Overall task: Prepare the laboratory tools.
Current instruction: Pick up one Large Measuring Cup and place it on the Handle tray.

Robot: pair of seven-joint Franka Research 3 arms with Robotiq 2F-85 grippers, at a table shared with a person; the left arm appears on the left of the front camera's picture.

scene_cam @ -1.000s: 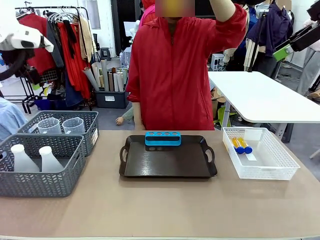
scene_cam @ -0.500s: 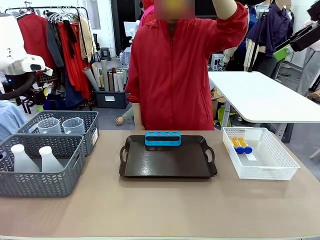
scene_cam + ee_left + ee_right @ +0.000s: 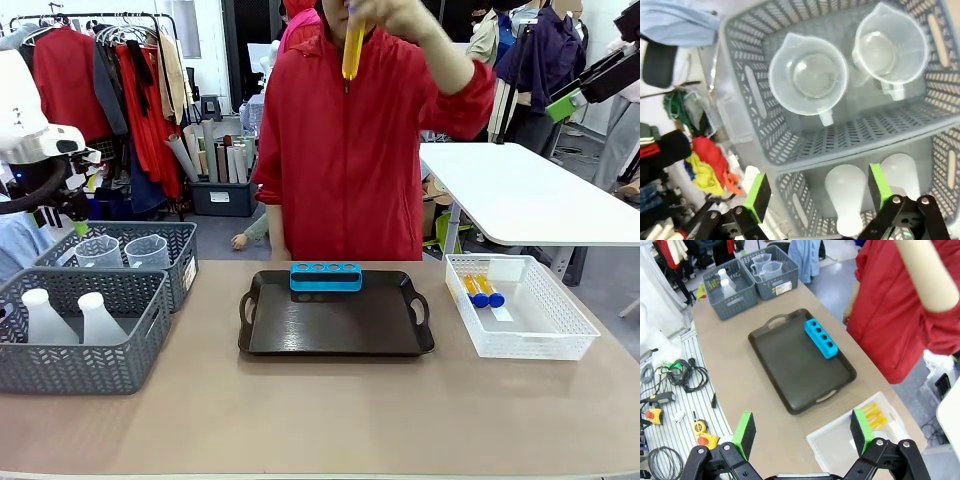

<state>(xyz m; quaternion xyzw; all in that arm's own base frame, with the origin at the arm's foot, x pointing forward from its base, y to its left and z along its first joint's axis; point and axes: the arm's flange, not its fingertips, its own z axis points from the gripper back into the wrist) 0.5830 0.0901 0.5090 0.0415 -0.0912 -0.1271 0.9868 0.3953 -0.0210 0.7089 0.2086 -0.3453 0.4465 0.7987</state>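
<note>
A person in a red jacket holds an orange tube [image 3: 352,45] upright, high above the table. Two more orange tubes with blue caps [image 3: 481,291] lie in the white basket [image 3: 545,345] at the right, the same tubes [image 3: 871,415] showing from above. Two clear beakers [image 3: 808,80] stand in the far grey basket [image 3: 185,262]. Two whitish flasks [image 3: 45,318] stand in the near grey basket [image 3: 100,375]. My left gripper [image 3: 819,192] hangs open and holds nothing, above the flasks [image 3: 846,197] and beakers. High over the table, my right gripper [image 3: 802,432] is open too.
A black tray [image 3: 335,325] lies mid-table with a blue tube rack [image 3: 326,277] on its far edge. My left arm [image 3: 30,140] hangs over the grey baskets at the left. A white table [image 3: 530,200] and clothes racks stand behind the person.
The person's raised hand has come down in front, now showing an orange tube. My left arm has shifted at the far left, over the grey baskets.
</note>
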